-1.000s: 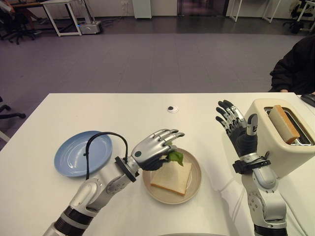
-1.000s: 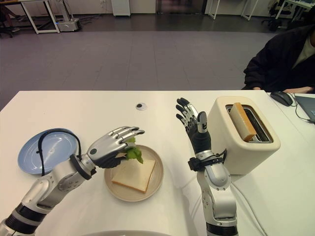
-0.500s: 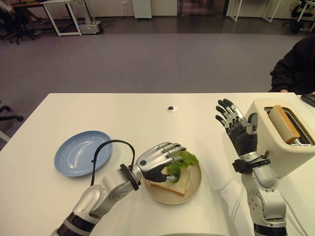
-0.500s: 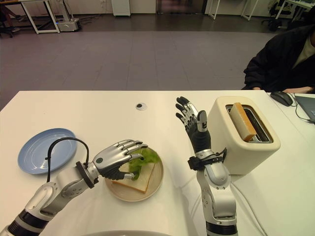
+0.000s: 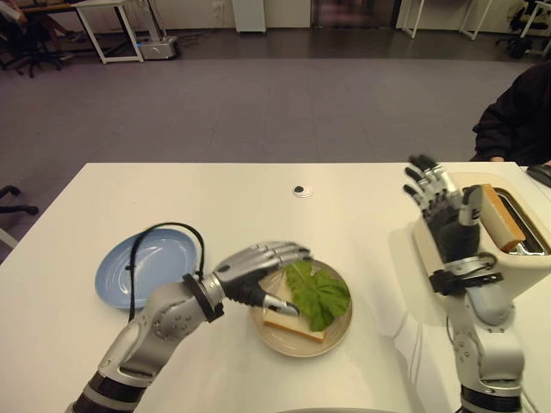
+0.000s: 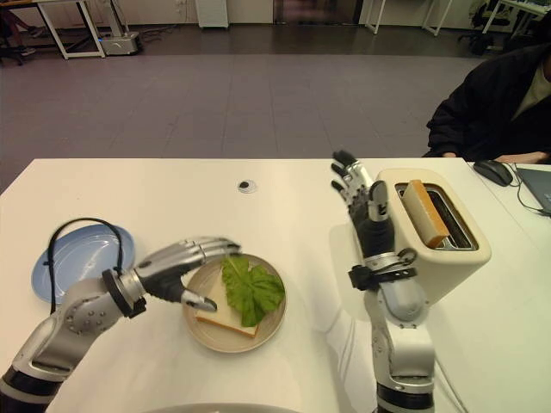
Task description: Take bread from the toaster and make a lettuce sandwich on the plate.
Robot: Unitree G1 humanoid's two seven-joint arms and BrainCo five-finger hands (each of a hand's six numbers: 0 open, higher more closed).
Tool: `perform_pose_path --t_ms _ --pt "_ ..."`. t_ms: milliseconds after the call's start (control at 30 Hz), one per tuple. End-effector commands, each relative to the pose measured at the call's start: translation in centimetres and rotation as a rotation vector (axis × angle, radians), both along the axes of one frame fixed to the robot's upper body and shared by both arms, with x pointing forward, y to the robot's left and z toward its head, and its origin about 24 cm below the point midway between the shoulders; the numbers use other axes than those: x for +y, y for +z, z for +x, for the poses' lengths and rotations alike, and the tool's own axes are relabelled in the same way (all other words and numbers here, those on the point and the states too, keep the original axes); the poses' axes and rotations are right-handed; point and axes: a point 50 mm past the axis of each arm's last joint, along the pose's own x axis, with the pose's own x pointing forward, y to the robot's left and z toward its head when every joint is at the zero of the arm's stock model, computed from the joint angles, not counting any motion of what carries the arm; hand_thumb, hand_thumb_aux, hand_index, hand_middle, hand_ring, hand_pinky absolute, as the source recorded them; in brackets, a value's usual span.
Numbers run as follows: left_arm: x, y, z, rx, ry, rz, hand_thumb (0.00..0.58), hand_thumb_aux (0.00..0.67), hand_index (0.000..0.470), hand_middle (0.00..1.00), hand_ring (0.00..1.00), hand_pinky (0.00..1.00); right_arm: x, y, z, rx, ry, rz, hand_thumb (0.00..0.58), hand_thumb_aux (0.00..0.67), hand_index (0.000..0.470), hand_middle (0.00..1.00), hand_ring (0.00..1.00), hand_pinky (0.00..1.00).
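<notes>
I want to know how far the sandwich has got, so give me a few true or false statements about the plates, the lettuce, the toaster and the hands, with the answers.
1. The lettuce leaf lies on a bread slice on the tan plate. True.
2. A second slice stands in the toaster. True.
3. The left hand grips the lettuce. False: it holds nothing, with its fingers stretched out at the tan plate's left edge.
4. The bread lies on the blue plate. False: it is on the tan plate.
5. The right hand is closed around the toaster's slice. False: it is open and upright beside the toaster.
</notes>
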Motion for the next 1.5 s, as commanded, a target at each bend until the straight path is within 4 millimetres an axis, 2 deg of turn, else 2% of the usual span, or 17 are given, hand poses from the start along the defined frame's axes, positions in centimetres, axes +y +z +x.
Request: perform_pose_path --t_ms 33,100,167,267,333,433,467,500,533,633,733,767,800,833,1000,1233,1500 --pt "2.1 0.6 1.2 0.073 0.153 -0.365 0.0 0.0 0.0 0.0 0.0 0.0 -2.3 4.1 -2.6 -0.157 -0.211 -0.271 0.0 0.0 0.0 0.0 0.0 0.0" --pt "2.8 0.4 1.4 0.142 0.194 -0.569 0.0 0.0 0.0 0.0 0.0 0.0 -5.0 4.2 -2.8 -0.114 -0.387 -0.383 0.0 0.0 0.0 0.0 0.0 0.0" --pt "3.4 0.1 1.5 0.19 0.227 -0.702 0.0 0.0 0.0 0.0 0.0 0.0 -7.9 3.0 -2.7 0.0 -0.545 -0.499 0.0 0.0 0.0 0.0 0.0 0.0" --pt "4.7 -0.5 1.6 0.223 0.294 -0.782 0.0 0.0 0.0 0.0 0.0 0.0 -11.8 0.5 -3.0 0.182 -0.704 -0.677 0.0 0.0 0.0 0.0 0.0 0.0" --pt "5.2 -1.0 1.6 0.233 0.325 -0.817 0.0 0.0 0.0 0.0 0.0 0.0 -12.8 -1.3 -3.0 0.274 -0.719 -0.753 0.0 0.0 0.0 0.0 0.0 0.0" --pt "5.8 -1.9 1.4 0.243 0.375 -0.87 0.0 0.0 0.0 0.0 0.0 0.0 -13.0 -4.1 -2.6 0.382 -0.664 -0.813 0.205 0.131 0.092 0.0 0.0 0.0" --pt "6.0 -2.2 1.3 0.242 0.391 -0.876 0.0 0.0 0.0 0.0 0.0 0.0 -12.9 -4.6 -2.5 0.401 -0.644 -0.827 0.234 0.152 0.107 0.0 0.0 0.0" --pt "6.2 -2.7 1.3 0.25 0.406 -0.882 0.0 0.0 0.0 0.0 0.0 0.0 -12.8 -4.9 -2.4 0.411 -0.628 -0.836 0.301 0.205 0.144 0.0 0.0 0.0" --pt "6.3 -3.3 1.2 0.258 0.421 -0.881 0.0 0.0 0.0 0.0 0.0 0.0 -12.6 -5.1 -2.3 0.414 -0.612 -0.845 0.417 0.315 0.221 0.0 0.0 0.0" --pt "6.3 -4.8 0.9 0.265 0.448 -0.868 0.0 0.0 0.0 0.0 0.0 0.0 -12.2 -5.2 -2.1 0.413 -0.581 -0.863 0.487 0.402 0.282 0.0 0.0 0.0" --pt "6.1 -6.3 0.5 0.267 0.458 -0.862 0.0 0.0 0.0 0.0 0.0 0.0 -11.6 -5.2 -1.4 0.399 -0.56 -0.871 0.517 0.449 0.315 0.0 0.0 0.0" --pt "6.0 -6.6 0.4 0.265 0.457 -0.851 0.0 0.0 0.0 0.0 0.0 0.0 -11.5 -5.3 -1.3 0.395 -0.56 -0.875 0.552 0.523 0.367 0.0 0.0 0.0" --pt "6.0 -6.8 0.2 0.261 0.456 -0.847 0.0 0.0 0.0 0.0 0.0 0.0 -11.4 -5.2 -1.1 0.386 -0.561 -0.876 0.576 0.617 0.433 0.0 0.0 0.0" --pt "6.0 -6.9 0.1 0.257 0.454 -0.844 0.0 0.0 0.0 0.0 0.0 0.0 -11.4 -5.1 -1.0 0.377 -0.563 -0.874 0.58 0.67 0.47 0.0 0.0 0.0" --pt "5.8 -6.9 0.1 0.231 0.44 -0.825 0.0 0.0 0.0 0.0 0.0 0.0 -10.8 -3.0 -0.6 0.251 -0.609 -0.827 0.58 0.67 0.47 0.0 0.0 0.0" --pt "5.4 -6.7 0.1 0.21 0.422 -0.829 0.0 0.0 0.0 0.0 0.0 0.0 -10.3 1.4 -0.7 -0.02 -0.703 -0.684 0.58 0.67 0.47 0.0 0.0 0.0" --pt "4.9 -6.5 0.3 0.201 0.409 -0.836 0.0 0.0 0.0 0.0 0.0 0.0 -9.5 4.4 -1.2 -0.213 -0.656 -0.491 0.58 0.67 0.47 0.0 0.0 0.0"
